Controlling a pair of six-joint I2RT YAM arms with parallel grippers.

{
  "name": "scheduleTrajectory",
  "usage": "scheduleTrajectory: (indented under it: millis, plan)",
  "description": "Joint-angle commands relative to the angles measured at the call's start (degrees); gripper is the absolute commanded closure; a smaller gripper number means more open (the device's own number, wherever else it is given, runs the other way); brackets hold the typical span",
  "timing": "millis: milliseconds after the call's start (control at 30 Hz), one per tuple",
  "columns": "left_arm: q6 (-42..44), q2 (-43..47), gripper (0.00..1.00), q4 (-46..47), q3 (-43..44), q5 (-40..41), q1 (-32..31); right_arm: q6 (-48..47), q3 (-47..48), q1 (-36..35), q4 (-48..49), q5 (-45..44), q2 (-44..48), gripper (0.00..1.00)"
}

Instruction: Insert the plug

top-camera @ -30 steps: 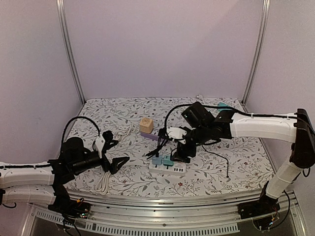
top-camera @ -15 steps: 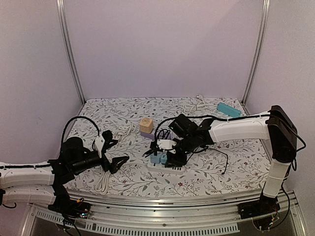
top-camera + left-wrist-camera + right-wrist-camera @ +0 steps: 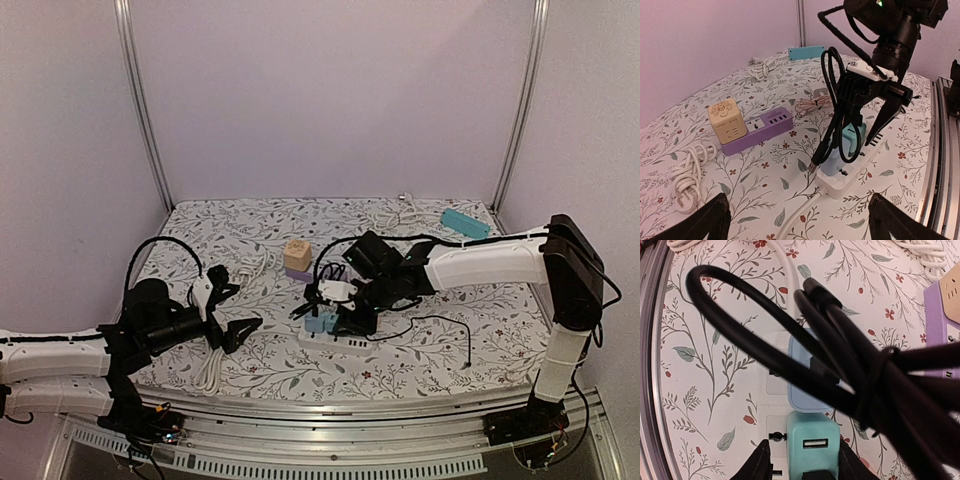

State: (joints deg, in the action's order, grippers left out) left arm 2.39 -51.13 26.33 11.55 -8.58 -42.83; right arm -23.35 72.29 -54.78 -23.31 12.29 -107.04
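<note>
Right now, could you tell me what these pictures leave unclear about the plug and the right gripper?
- Whether the plug is seated: in the right wrist view the bundled black cable covers much of the white power strip.
- Right gripper grip: its fingertips show on either side of the teal plug in the right wrist view, but not whether they grip it.
- Top external: that gripper hides where plug meets strip; details too small.

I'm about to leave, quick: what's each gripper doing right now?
Left gripper: open, holding nothing.
Right gripper: fingers straddle the teal plug; whether they grip it cannot be told.
</note>
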Motion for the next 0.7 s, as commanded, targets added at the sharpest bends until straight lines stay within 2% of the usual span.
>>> scheduleTrajectory:
  millis: [0, 167, 200, 400, 600, 633, 667]
  plan:
    - [0.78, -0.23, 0.04, 0.88, -1.09, -0.56, 0.99, -0.68, -1.21, -1.27, -0.97, -2.56, -1.51, 0.83]
    - [0.93, -0.06, 0.04, 1.0, -1.18, -0.56, 1.16, 0.61, -4.87, -1.53, -0.74, -4.9, -2.62, 0.99]
    - [0.97, -0.19, 0.04, 1.08, -1.18, -0.62, 1.17, 1.03, -5.52, -1.84, -0.39, -5.73, -2.68, 1.0]
    - [0.9, -0.38, 0.04, 1.01, -1.18, -0.75, 1.17, 2.62, -5.61, -4.13, -1.17, -9.75, -5.63, 1.0]
    - [0.9, -0.74, 0.04, 1.05, -1.18, -0.88, 1.17, 4.3, -6.8, -4.15, -0.02, -9.93, -2.5, 1.0]
    - [0.86, -0.84, 0.04, 1.03, -1.18, -0.86, 1.17, 4.28, -6.15, -4.16, -0.19, -9.32, -1.71, 0.99]
    - [0.85, -0.76, 0.04, 1.09, -1.18, -0.98, 1.17, 4.33, -5.45, -4.11, -0.42, -8.86, -1.31, 0.91]
